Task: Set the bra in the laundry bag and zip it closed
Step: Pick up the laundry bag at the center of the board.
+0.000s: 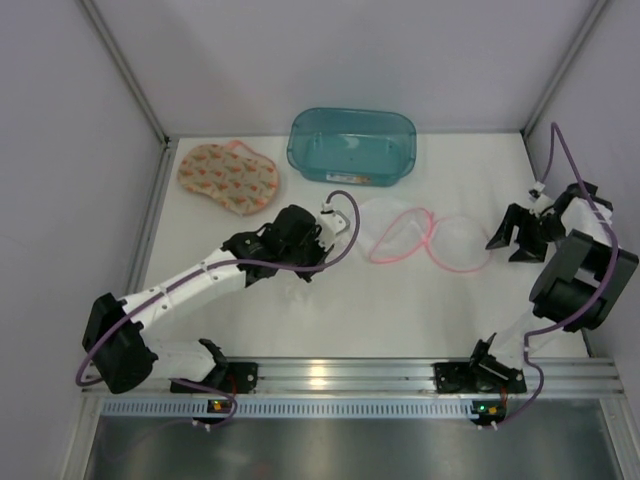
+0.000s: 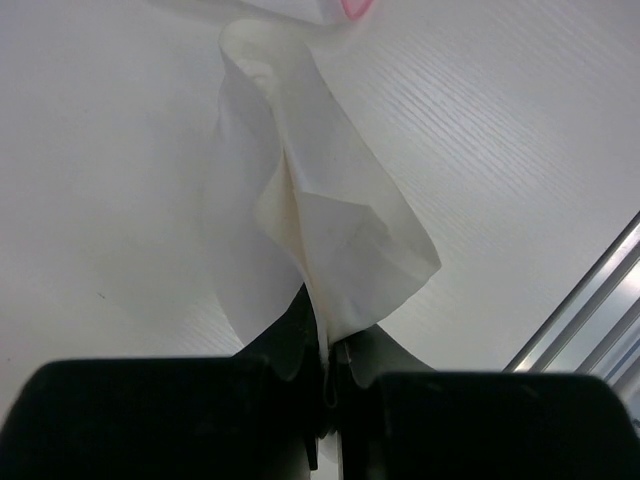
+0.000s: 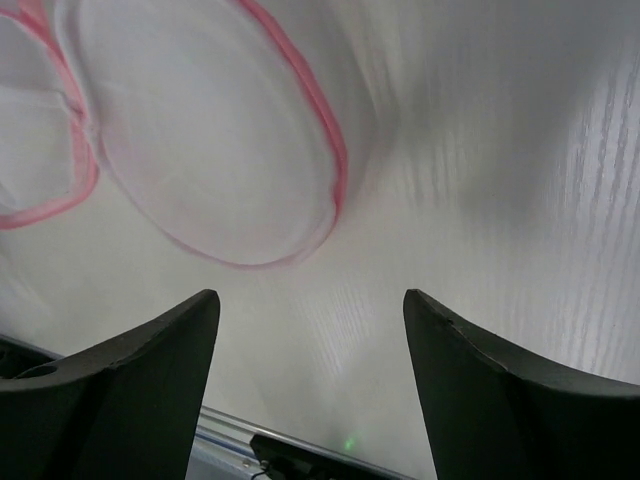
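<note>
Bag [image 1: 455,240] lies mid-surface [image 1: 400,310], its left edge pinched tight in the left claw [image 2: 328,360]. Right claw [image 1: 520,240] gapes just beside its right rim, holding nothing. Bra [image 1: 227,177] sits back-left, well apart.

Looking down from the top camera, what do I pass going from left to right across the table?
bra → left hand → laundry bag, pinched by that hand → right hand. The teal tub overlaps several of these, so it is left out.
</note>
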You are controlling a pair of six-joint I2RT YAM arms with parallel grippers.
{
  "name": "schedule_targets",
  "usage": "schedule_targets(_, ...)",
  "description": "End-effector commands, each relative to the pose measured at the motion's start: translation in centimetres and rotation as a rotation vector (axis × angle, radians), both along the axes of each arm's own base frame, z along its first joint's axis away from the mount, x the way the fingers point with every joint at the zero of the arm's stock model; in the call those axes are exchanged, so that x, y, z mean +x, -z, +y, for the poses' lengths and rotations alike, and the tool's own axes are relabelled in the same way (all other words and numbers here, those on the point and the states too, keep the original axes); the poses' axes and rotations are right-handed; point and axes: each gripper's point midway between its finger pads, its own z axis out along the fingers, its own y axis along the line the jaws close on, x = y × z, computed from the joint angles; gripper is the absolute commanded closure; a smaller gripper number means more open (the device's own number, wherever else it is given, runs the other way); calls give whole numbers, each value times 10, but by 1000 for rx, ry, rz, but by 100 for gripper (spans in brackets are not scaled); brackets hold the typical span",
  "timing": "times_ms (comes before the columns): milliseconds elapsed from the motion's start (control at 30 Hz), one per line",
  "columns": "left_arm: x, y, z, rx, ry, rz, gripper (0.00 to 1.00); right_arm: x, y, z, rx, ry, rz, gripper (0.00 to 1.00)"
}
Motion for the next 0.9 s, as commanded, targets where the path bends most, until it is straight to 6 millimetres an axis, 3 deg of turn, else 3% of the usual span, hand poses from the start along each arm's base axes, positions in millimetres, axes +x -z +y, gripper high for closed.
schedule_targets(0,3,-25,-12,-94,3,8,100,-6,12,-13,-45,28,14,25)
schedule_targets(167,9,-34,-10,-116,-11,1,100,11,36,-8,24,73,-4,31)
schedule_targets(300,14,-43,-7,-146,-25,1,100,25,50,7,142,53,-49,38)
schedule_targets(500,21,-47,-4,-184,-61,43,100,32,72,17,240,57,-41,41)
schedule_targets(667,28,-52,-3,-212,-76,65,100,52,68,16,232,44,-78,46)
schedule_targets(700,31,-52,-3,-220,-89,74,100,53,68,17,233,35,-78,62)
schedule_targets(800,37,-63,-1,-261,-105,88,100,55,51,33,260,-49,-122,93)
schedule_targets(833,38,-67,-1,-275,-105,86,100,50,41,41,280,-89,-126,100)
schedule_targets(867,40,-74,0,-292,-105,81,100,49,23,46,285,-119,-166,100)
